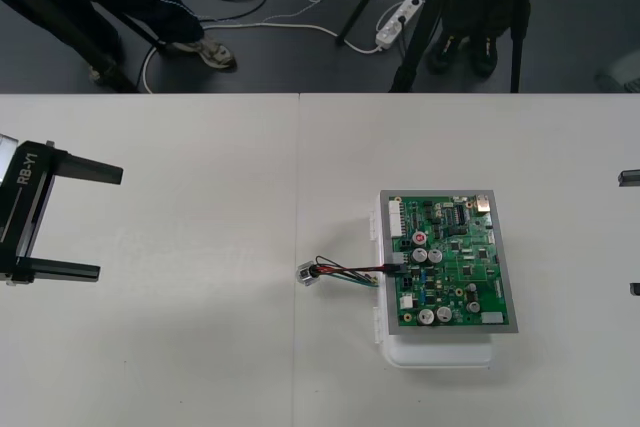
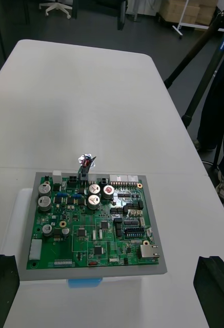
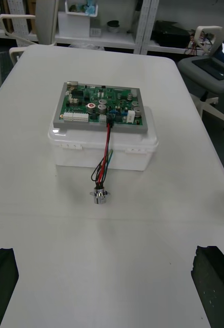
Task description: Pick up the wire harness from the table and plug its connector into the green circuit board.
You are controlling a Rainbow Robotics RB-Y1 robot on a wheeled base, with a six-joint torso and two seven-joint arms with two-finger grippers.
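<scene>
- While our left gripper (image 1: 109, 223) rests at the left side of the table (image 1: 180, 347), we see its 2 black fingers (image 3: 1, 287) spread wide with nothing between them.
- Our right gripper (image 1: 628, 234) sits at the table's right edge, well apart from the board. Its 2 fingers (image 2: 214, 287) also stand wide and empty.
- Beyond the left gripper, the wire harness (image 1: 345, 270) starts with its round metal socket (image 3: 99, 196), which hangs above the table near the white base (image 3: 101, 146).
- From the socket, the red, black and green wires (image 3: 105, 154) run through the air to the board's edge.
- At that edge the small black plug (image 3: 110, 120) sits in the green circuit board (image 3: 101, 105), on the side facing the left arm.
- Farthest from the left gripper, the board lies flat on the white base, right of the table's middle.
</scene>
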